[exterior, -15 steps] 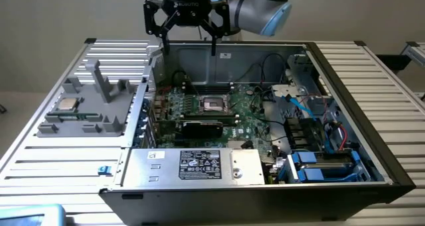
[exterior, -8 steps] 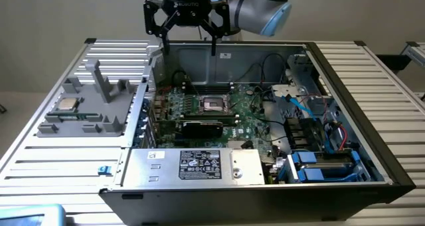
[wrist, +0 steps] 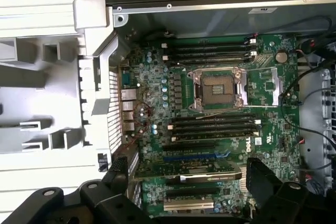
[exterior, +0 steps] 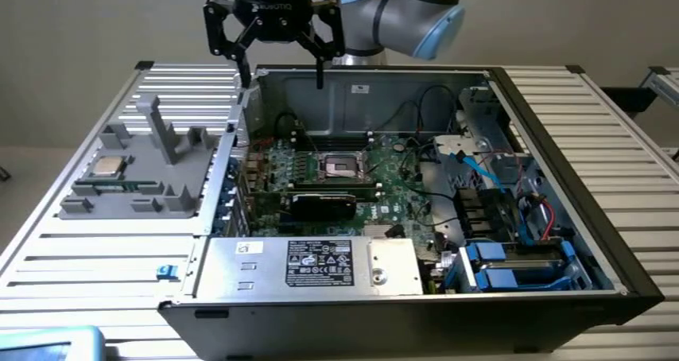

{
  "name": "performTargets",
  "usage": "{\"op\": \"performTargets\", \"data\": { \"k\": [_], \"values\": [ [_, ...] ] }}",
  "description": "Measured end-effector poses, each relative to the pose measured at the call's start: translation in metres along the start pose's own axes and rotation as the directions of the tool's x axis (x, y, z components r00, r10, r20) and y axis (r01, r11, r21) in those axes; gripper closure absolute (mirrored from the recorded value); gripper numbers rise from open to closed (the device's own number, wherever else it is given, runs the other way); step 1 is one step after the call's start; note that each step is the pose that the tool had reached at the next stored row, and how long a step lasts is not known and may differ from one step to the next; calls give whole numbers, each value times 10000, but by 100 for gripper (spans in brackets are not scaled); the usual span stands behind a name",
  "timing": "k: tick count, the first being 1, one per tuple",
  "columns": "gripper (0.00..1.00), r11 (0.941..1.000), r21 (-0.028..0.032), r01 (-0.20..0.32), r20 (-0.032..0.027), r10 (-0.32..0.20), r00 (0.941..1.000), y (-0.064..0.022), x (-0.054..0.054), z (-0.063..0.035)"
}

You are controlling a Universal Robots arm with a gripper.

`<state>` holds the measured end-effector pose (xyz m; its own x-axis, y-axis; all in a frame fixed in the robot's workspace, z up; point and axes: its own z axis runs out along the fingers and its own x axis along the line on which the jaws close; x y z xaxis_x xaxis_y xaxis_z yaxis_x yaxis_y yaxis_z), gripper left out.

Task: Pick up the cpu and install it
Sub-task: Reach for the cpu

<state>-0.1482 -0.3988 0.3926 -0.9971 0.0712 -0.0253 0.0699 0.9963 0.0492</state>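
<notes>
The cpu (exterior: 107, 167), a small square chip with a shiny metal top, lies on the grey holder (exterior: 159, 194) to the exterior view's left of the open computer case. My gripper (exterior: 282, 79) hangs high above the case's back left corner, open, with nothing between its fingers. It is well apart from the cpu. The black cpu socket (exterior: 342, 165) sits in the middle of the green motherboard (exterior: 398, 188). In the wrist view the socket (wrist: 219, 88) lies below me with its metal frame around it, and my black fingertips (wrist: 118, 169) stand wide apart around my gripper (wrist: 186, 182).
A long green memory stick (exterior: 106, 188) lies on the grey holder near the cpu. Tall grey posts (exterior: 159, 130) rise from the holder. The case walls (exterior: 552, 138), loose cables (exterior: 478, 170), the silver power supply (exterior: 308, 262) and blue drive bays (exterior: 520, 265) surround the board.
</notes>
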Motion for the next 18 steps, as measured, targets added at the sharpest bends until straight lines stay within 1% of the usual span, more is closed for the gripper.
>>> {"op": "performTargets", "data": {
  "k": [3, 8, 18],
  "values": [
    [1, 10000, -1, 1, 21, -1, 10000, -9, 129, -4],
    [1, 10000, -3, 2, 39, -2, 10000, -25, 358, -11],
    [1, 10000, -3, 2, 48, -2, 10000, -53, 802, -23]
  ]
}}
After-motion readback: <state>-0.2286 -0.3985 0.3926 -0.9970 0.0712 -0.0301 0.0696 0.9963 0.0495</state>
